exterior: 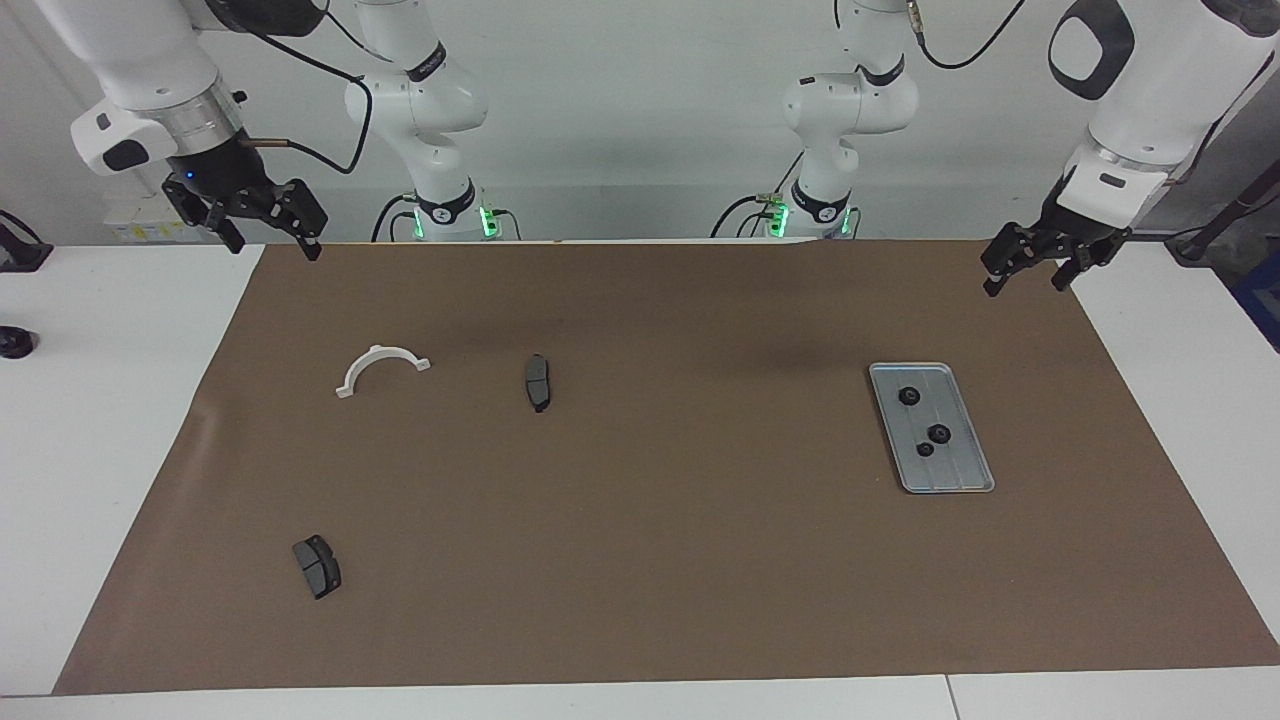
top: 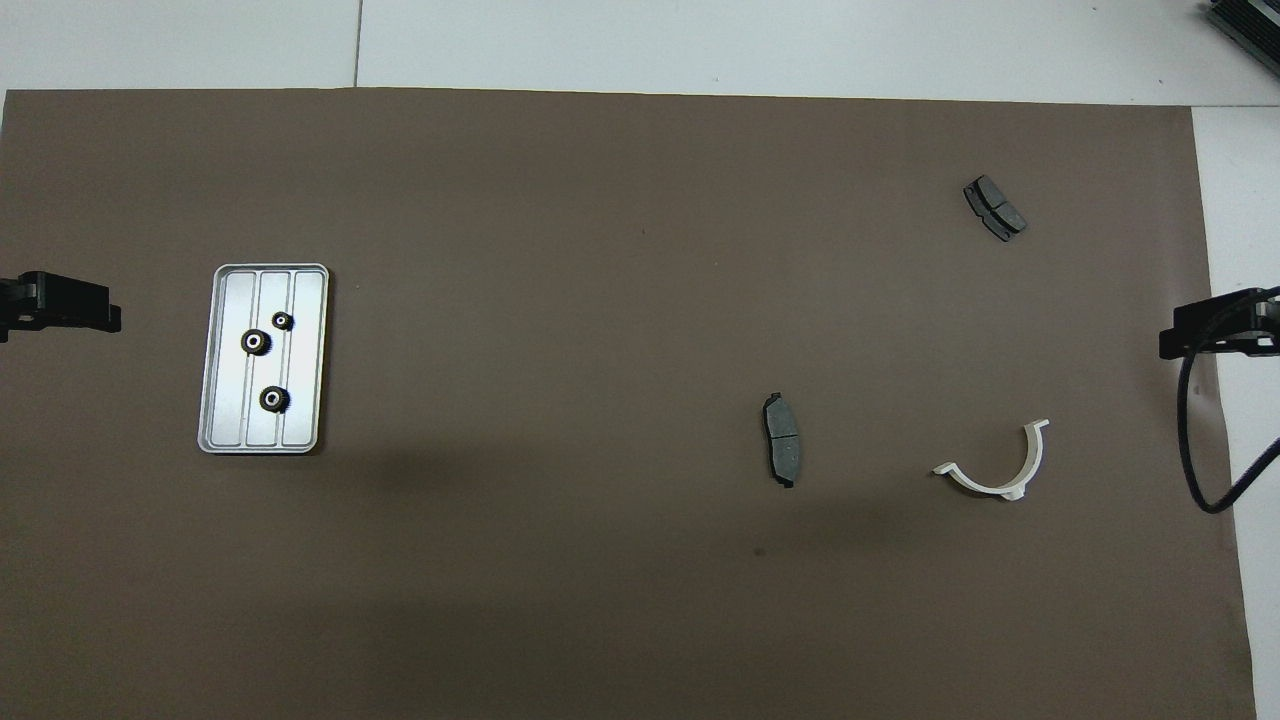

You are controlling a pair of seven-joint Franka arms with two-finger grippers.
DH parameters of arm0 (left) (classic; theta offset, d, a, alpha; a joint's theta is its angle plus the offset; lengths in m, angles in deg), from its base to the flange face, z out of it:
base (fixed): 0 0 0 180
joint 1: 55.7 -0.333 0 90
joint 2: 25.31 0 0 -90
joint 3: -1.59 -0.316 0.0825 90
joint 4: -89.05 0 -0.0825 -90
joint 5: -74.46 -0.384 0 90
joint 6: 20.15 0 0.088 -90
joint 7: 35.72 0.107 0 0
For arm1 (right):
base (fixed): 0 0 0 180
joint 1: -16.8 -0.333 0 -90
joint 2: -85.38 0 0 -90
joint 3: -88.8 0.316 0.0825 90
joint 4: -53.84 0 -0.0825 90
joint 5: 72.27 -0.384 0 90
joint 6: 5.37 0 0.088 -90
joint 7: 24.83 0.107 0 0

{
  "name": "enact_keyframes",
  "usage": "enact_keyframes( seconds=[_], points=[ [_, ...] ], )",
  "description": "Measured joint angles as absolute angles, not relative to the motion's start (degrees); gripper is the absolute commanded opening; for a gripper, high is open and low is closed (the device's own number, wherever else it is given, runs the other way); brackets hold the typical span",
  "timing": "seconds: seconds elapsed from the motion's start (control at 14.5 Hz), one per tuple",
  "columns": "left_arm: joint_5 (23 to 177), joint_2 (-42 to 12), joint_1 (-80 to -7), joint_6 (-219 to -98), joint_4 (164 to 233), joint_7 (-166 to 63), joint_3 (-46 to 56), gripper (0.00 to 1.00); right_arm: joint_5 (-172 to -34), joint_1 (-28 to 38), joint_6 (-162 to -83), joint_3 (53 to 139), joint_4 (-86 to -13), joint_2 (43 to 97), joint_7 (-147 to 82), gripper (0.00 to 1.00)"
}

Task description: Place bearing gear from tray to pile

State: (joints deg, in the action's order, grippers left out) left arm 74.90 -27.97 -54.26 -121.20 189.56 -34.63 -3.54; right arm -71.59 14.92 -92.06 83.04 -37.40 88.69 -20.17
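The silver tray (exterior: 951, 471) lies on the brown mat toward the left arm's end and also shows in the overhead view (top: 301, 421). Three small black bearing gears sit in it: one (exterior: 908, 396) nearest the robots, one (exterior: 938, 432) in the middle and a smaller one (exterior: 925, 449). The pile's parts lie scattered toward the right arm's end: a white half-ring bracket (exterior: 383, 351) and two dark brake pads (exterior: 537, 381) (exterior: 317, 566). My left gripper (exterior: 1025, 280) hangs open and empty in the air over the mat's edge beside the tray. My right gripper (exterior: 272, 240) is open and empty, raised over the mat's corner.
The brown mat (exterior: 640, 560) covers most of the white table. Black cables hang by the right gripper (top: 1200, 330). A small black object (exterior: 12, 343) sits on the white table at the right arm's end.
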Motion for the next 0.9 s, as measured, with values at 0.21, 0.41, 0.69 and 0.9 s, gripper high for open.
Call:
enact_keyframes(
  seconds=[0.21,0.41,0.69,0.9],
  points=[
    [74.9,-27.4,-55.8,-129.2,196.5,-34.6,-3.7,1.0,-71.6,14.9,-92.1,83.0,-37.4,88.7,-20.2,1.0],
    [74.9,-24.1,-55.8,-137.1,201.4,-34.6,-3.2,1.0,-71.6,14.9,-92.1,83.0,-37.4,88.7,-20.2,1.0],
    [74.9,-20.4,-55.5,-146.1,206.7,-34.6,-2.8,1.0,-71.6,14.9,-92.1,83.0,-37.4,88.7,-20.2,1.0],
    [74.9,-18.1,-54.2,-149.2,208.5,-34.6,-2.6,1.0,-71.6,14.9,-92.1,83.0,-37.4,88.7,-20.2,1.0]
  ],
)
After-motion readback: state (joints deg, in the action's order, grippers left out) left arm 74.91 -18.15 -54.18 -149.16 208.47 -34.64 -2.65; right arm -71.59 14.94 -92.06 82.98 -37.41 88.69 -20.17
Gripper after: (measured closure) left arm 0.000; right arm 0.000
